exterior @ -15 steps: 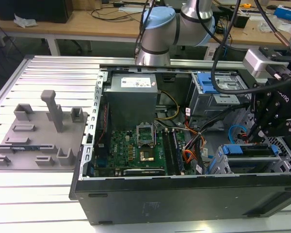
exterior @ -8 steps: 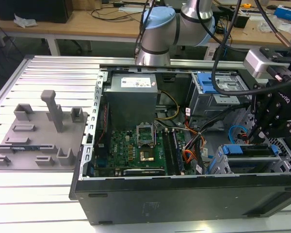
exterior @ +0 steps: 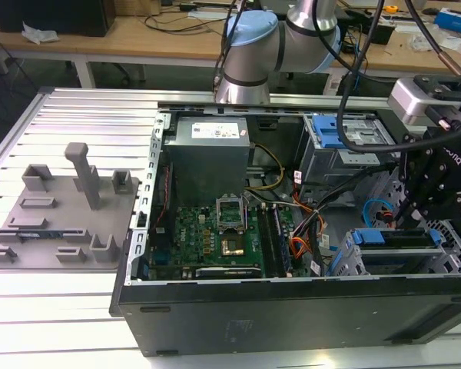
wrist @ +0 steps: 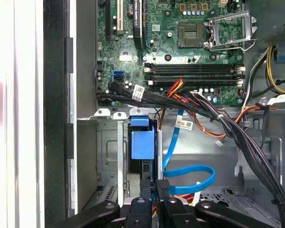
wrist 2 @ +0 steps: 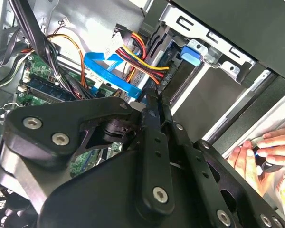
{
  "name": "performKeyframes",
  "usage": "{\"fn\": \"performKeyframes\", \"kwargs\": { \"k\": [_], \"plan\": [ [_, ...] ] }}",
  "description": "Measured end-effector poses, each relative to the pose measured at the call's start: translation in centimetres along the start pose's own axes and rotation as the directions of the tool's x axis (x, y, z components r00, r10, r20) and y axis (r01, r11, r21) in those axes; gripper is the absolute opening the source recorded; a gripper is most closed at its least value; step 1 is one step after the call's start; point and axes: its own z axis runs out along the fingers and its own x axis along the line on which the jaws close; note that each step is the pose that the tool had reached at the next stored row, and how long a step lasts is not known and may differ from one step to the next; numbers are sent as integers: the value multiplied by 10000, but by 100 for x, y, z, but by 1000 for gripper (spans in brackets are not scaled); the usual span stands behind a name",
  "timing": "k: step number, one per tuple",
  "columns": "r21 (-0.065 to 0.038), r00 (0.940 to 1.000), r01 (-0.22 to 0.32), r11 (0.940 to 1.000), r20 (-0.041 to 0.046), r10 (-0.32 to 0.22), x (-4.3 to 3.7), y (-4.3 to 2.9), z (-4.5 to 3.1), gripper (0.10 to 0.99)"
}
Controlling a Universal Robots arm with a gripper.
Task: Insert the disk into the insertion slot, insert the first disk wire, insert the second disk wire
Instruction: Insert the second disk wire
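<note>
Exterior view: black robot gripper (exterior: pixel 412 217), fingers nearly shut, is poised over blue-framed silver disk (exterior: pixel 396 237) already seated in grey perforated metal insertion slot (exterior: pixel 446 257); wire connector should be aligned squarely.

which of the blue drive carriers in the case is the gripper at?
The gripper is at the lower blue carrier, in the cage by the case's front wall at the exterior view's right. The other blue carrier sits further back, beside the power supply, away from the gripper.
</note>
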Motion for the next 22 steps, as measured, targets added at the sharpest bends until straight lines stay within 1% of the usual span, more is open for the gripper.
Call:
{"fn": "performKeyframes", "kwargs": {
  "k": [12, 18, 22],
  "plan": [
    [-32, 10000, 2, 10000, -1, -2, 6, -15, 23, 161],
    [-91, 10000, 6, 10000, -2, -6, 5, -29, 43, 161],
    [-105, 10000, 7, 9999, -1, -7, 5, -37, 52, 161]
  ]
}}
